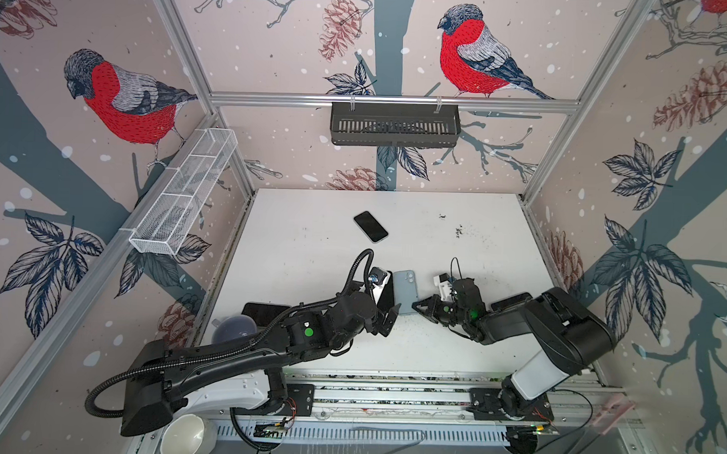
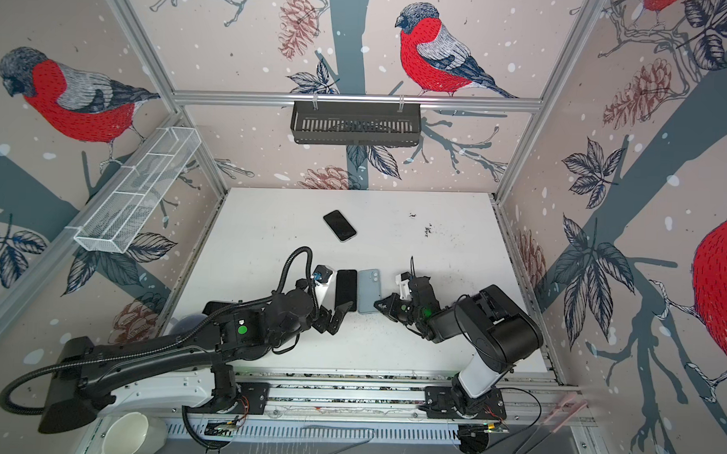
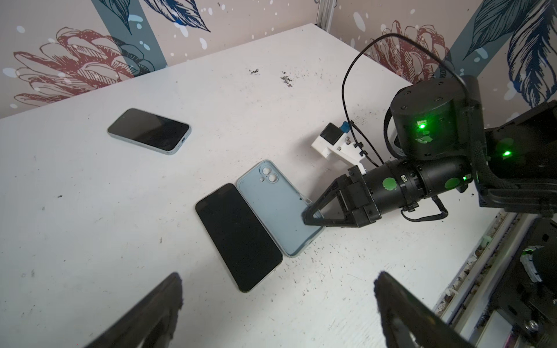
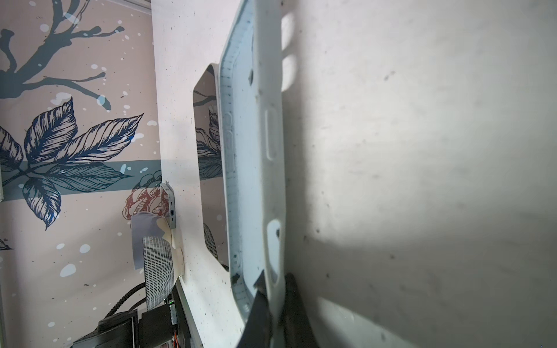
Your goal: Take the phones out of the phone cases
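Note:
A black phone [image 2: 346,290] lies screen up on the white table [image 1: 453,351], out of its case and side by side with it. In both top views the light blue phone case [image 1: 405,292] lies empty, inner side up, just right of the phone. My right gripper [image 1: 417,305] is shut on the case's side wall near its near corner [image 4: 275,289]. My left gripper [image 3: 277,301] hangs open just short of the phone's near end [image 3: 238,238], holding nothing. The left wrist camera partly covers the phone in a top view.
A second phone [image 1: 371,226] in a pale blue case lies farther back on the table. A greyish bowl [image 1: 233,329] and a dark flat slab [image 1: 263,312] sit at the left edge behind my left arm. A white bowl [image 1: 188,436] stands below the rail.

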Robot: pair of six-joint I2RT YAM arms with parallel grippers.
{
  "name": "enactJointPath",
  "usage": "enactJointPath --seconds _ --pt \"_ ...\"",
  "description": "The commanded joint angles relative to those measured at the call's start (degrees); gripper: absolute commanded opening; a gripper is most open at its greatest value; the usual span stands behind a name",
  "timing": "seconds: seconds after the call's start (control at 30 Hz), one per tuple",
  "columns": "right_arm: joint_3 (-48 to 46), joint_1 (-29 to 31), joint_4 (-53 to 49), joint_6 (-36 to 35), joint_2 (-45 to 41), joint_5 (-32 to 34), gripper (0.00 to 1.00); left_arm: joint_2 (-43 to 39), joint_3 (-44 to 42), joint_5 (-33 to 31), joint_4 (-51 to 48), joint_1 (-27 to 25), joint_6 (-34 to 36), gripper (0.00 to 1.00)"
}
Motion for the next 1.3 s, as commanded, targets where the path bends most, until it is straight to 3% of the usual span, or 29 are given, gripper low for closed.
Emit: enactJointPath --seconds 0.0,0.07,0.13,0.37,0.5,0.9,1.27 --pt "0.58 0.71 1.68 1.12 0.54 1.77 0.06 -0.34 -0.46 -0.53 -0.55 0.10 -2.15 0.98" --pt "0.77 1.04 0.93 0.86 0.36 2.20 0.10 -0.25 -0.58 -0.38 -0.41 0.12 -2.20 0.98" --pt "0.92 1.33 0.25 0.62 0.28 2.50 0.20 -0.12 -0.49 -0.42 -0.33 0.11 -2.17 0.98" --pt "1.43 1.75 -5.37 -2.15 -1.84 2.04 0.63 0.18 -0.69 -0.24 0.07 0.10 -2.66 0.98" --pt "2.17 1.97 -14.44 -6.33 -7.56 4.24 0.99 0.36 -0.59 -0.61 -0.24 0.11 -3.24 0.98" --pt "4.85 2.02 -36.79 -14.50 -26.83 9.14 1.00 0.34 -1.41 -0.73 1.21 0.10 -4.67 0.98" --pt "11.22 2.12 -35.91 -18.17 -15.25 8.24 1.00 -5.33 -4.73 1.84 2.05 0.06 -7.44 0.98"
